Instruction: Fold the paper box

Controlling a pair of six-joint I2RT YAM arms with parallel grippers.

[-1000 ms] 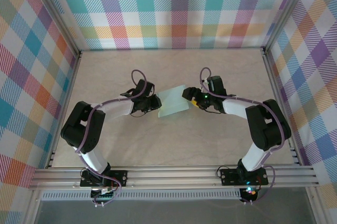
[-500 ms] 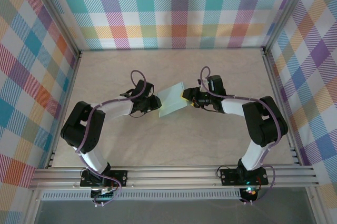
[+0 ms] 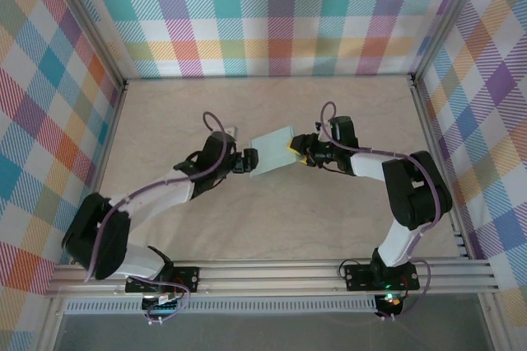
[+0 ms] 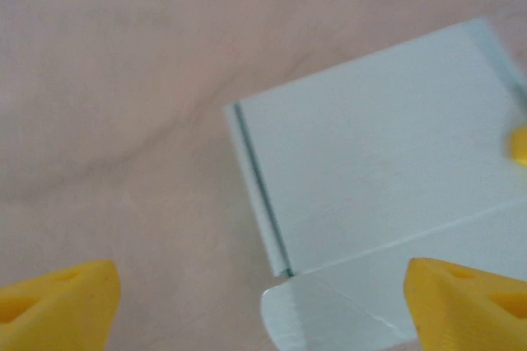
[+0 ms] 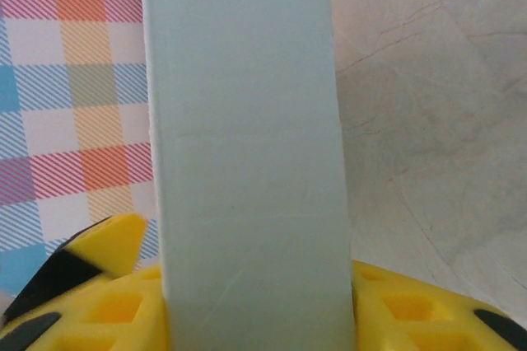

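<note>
Out in the middle of the table point(image 3: 329, 219) the pale mint paper box point(image 3: 272, 152) sits between the two arms — the right gripper point(image 3: 296, 149) clamped on its right edge, the left gripper point(image 3: 245, 161) at its left edge, yellow fingers point(image 4: 58, 297) spread wide and gripping nothing.

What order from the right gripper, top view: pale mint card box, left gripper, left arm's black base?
1. Pale mint card box, held by the right gripper.
2. Left gripper, at the box's left.
3. Left arm's black base, bottom left.
</note>
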